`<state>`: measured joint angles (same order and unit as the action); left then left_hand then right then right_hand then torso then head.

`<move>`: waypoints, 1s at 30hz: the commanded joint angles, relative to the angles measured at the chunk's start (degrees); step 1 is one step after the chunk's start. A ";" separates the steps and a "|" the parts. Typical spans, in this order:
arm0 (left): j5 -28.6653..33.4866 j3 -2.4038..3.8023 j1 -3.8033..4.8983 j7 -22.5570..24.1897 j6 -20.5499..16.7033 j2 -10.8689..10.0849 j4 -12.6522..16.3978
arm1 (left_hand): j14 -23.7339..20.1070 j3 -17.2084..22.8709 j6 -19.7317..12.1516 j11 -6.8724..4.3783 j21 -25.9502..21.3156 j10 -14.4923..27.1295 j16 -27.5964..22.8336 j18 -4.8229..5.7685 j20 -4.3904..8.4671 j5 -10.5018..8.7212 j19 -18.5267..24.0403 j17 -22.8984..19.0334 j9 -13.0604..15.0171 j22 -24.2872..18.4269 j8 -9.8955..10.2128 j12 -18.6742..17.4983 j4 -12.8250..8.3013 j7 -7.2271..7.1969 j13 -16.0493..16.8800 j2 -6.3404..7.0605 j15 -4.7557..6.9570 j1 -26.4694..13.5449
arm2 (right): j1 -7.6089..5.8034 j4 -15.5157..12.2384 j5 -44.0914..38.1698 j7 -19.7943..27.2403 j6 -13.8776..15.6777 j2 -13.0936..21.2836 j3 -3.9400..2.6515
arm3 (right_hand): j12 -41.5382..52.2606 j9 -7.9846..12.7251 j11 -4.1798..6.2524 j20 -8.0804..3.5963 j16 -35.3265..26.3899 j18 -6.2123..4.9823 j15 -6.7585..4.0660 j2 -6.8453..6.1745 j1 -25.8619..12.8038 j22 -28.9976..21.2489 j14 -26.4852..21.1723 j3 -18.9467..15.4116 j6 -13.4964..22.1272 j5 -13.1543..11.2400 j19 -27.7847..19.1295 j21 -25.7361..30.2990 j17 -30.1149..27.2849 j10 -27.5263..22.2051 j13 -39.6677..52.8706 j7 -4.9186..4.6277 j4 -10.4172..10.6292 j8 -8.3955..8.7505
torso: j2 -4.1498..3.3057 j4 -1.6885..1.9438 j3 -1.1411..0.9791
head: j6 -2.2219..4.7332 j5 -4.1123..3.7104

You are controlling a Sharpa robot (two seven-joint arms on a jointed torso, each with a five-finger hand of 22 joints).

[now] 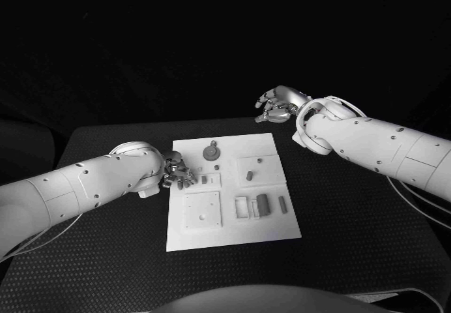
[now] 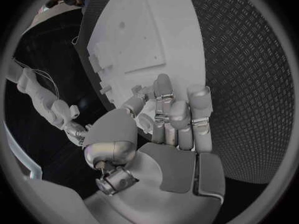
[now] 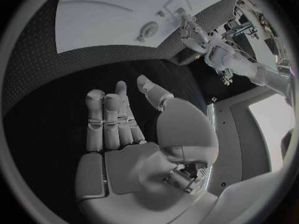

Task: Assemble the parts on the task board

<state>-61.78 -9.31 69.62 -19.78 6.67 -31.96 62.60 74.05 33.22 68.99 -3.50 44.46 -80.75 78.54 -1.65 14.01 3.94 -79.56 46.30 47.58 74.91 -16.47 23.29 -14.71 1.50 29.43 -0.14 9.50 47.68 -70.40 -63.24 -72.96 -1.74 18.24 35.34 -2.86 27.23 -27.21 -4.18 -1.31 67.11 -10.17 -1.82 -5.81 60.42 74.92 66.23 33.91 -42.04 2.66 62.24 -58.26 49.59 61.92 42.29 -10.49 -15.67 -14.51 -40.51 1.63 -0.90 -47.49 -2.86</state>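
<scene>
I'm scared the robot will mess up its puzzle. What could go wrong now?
1. The left hand sits at the task board's left edge, close to small parts; it might bump them out of place.
2. The board lies loose on the table, so a push could slide it.
3. The right hand is raised beyond the board's far edge, too far away to steady anything.

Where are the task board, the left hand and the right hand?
task board [image 1: 230,236], head view, bare near edge
left hand [image 1: 176,173], head view, middle of hand
right hand [image 1: 278,104], head view, middle of hand
</scene>
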 commanded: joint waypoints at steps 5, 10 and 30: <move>-3.15 -0.21 -0.25 -2.20 1.85 0.40 -0.37 | -0.01 2.32 0.29 -0.15 0.35 -0.27 0.19 -3.88 0.18 0.28 -0.04 0.10 -0.01 1.18 -0.14 0.43 -1.91 0.05 0.11 -3.27 0.38 3.64 | 0.02 -0.15 -0.40 0.29 -0.36 0.04 -0.02 | -0.26 0.03 -0.25 -0.31 -0.05 -4.83 -0.13 -0.11 -0.64 0.19 -0.34 0.02 0.14 0.11 -0.11 0.18 -0.10 0.04 0.08 -0.47 0.30 -0.33 | -0.02 -0.05 -0.12 | 0.00 0.09; -3.31 -0.22 -0.25 -3.28 1.72 0.92 -0.65 | 0.01 2.28 0.29 -0.17 0.39 -0.29 0.21 -3.86 0.18 0.27 -0.07 0.14 0.07 1.17 -0.17 0.52 -1.85 0.04 0.15 -3.30 0.39 3.58 | 0.02 -0.21 -0.37 0.31 -0.32 0.06 -0.02 | -0.26 0.03 -0.25 -0.31 -0.05 -4.83 -0.12 -0.13 -0.65 0.19 -0.34 0.02 0.16 0.11 -0.11 0.19 -0.10 0.04 0.09 -0.47 0.30 -0.32 | -0.01 -0.07 -0.10 | -0.04 0.10; -0.38 -0.22 -0.24 -3.58 1.84 1.51 -1.16 | -0.15 -2.85 -1.30 -0.28 0.14 0.39 -0.23 -3.68 0.29 -1.06 0.09 0.30 0.76 0.81 0.57 2.81 -1.05 0.50 0.60 -0.05 0.50 -2.49 | 0.02 -0.25 -0.36 0.29 -0.35 0.15 -0.02 | -0.28 0.04 -0.26 -0.29 -0.04 -4.83 -0.11 -0.11 -0.82 0.20 -0.35 0.00 0.17 0.11 -0.10 0.21 -0.12 0.04 0.11 -0.48 0.47 -0.33 | 0.00 -0.03 -0.02 | -0.17 -0.18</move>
<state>-62.68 -9.20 69.87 -21.96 7.35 -30.55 61.64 73.98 30.63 68.26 -3.86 44.69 -80.78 78.54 -1.62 13.91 3.03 -79.64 46.57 48.26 74.90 -16.24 25.90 -15.83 1.82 29.95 -1.03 9.74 46.55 -70.39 -63.42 -72.96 -1.74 18.24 35.47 -2.86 27.23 -27.21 -4.18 -1.29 67.11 -10.17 -1.81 -6.04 60.19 74.91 66.24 33.91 -42.03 2.66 62.23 -58.26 49.54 61.92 42.33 -10.49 -15.67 -14.51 -40.51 1.58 -0.94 -47.65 -2.97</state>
